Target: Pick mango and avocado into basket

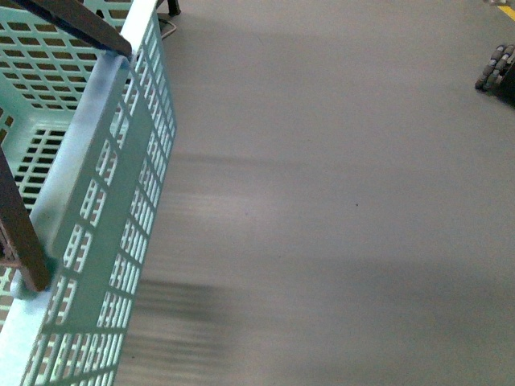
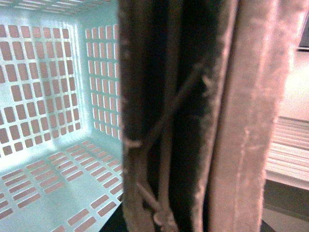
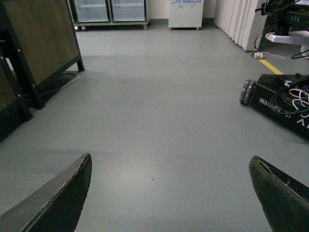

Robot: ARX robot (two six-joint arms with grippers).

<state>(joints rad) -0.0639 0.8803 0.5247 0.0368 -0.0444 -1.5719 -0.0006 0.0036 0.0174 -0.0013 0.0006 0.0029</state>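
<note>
1. Basket (image 1: pixel 121 225): it is pale blue-green with lots of little slots, and it hangs above the grey floor (image 1: pixel 338 201) with its open side up.
2. Its long side runs away from the robot. In the front view the near end is low in the corner and the far end points up and away.
3. Two brown handles (image 1: pixel 76 20) show on it. One lies across the far end and one comes down to a round pin on the long rim.
4. A black wheeled machine (image 1: pixel 492 67) is parked on the floor. The basket is well apart from the black wheeled machine, on the robot's left side, with bare floor between them.
5. The left wrist view looks into the basket (image 2: pixel 43 72), at two slotted walls that meet in a corner and at the slotted bottom.
6. A brown bar (image 2: pixel 241 121) stands very close to that camera, in front of the basket. It is one of the basket's handles.
7. The left gripper does not show, so I cannot tell if it is open or closed.
8. The right gripper (image 3: pixel 170 164) has its two dark fingers (image 3: pixel 63 198) spread wide with nothing between them. It hangs over bare floor, and the black wheeled machine is ahead of it and off to one side.
</note>
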